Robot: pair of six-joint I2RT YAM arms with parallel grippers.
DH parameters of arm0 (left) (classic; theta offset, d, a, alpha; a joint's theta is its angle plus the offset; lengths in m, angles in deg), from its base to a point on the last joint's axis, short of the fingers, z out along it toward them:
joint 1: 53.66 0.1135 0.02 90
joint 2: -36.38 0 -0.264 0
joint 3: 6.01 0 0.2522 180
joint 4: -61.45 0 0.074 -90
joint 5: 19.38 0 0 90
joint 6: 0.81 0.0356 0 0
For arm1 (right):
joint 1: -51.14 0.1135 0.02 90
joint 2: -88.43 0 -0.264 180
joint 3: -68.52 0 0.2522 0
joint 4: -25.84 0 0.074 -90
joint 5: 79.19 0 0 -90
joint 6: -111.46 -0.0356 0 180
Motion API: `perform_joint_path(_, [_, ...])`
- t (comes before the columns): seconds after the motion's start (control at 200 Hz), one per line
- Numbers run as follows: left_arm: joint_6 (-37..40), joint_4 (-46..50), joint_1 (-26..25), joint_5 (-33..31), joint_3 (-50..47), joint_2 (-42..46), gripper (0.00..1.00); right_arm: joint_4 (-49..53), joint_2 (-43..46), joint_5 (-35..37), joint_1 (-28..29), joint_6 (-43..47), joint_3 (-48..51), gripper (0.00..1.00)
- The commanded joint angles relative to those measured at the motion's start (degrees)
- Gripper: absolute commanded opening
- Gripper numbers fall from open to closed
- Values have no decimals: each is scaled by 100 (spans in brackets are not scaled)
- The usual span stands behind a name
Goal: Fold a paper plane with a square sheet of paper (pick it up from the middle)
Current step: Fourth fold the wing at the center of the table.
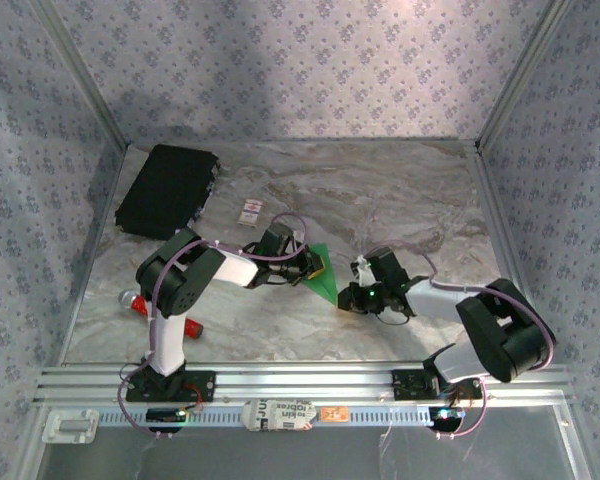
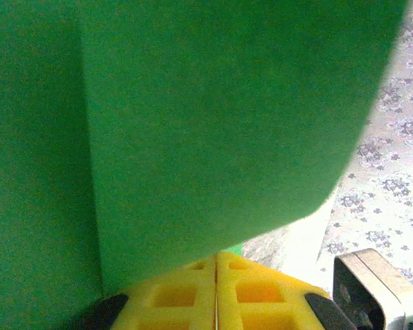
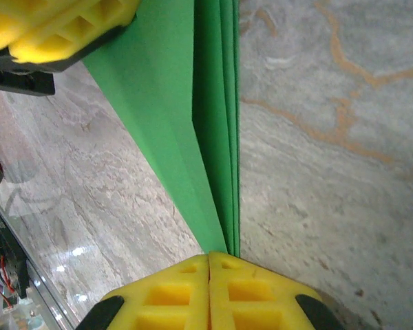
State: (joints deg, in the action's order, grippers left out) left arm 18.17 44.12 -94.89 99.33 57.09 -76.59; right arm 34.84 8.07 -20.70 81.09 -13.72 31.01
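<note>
Right of the black rectangular case [image 1: 168,190], the slim pointed dart of bright green folded paper [image 1: 320,276] is held over the marbled surface [image 1: 400,200], stretched between both arms, probably so its layers can be kept aligned and creased. The left end effector [image 2: 215,260] is clenched on the wide end; the right end effector [image 3: 208,258] is pinched shut on the pointed tip.
</note>
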Motion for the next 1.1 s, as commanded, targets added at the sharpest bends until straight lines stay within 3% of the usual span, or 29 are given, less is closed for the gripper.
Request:
perform_joint_path(0.0, [1,464,130,-302,-184,-252,8,903,92,69,-19,-20,207,8])
perform_joint_path(0.22, [44,516,133,-289,-197,-217,8,1571,500,-163,9,127,-813,8])
perform_joint_path(0.455, [1,431,131,-278,-221,-262,8,1492,-759,-18,130,190,-1975,6])
perform_joint_path(0.7, [51,499,117,-334,-217,-204,8,1014,-1339,310,262,-37,-2283,5])
perform_joint_path(1.099, [62,505,121,-295,-166,-199,8,1242,-1788,628,246,-34,-2340,5])
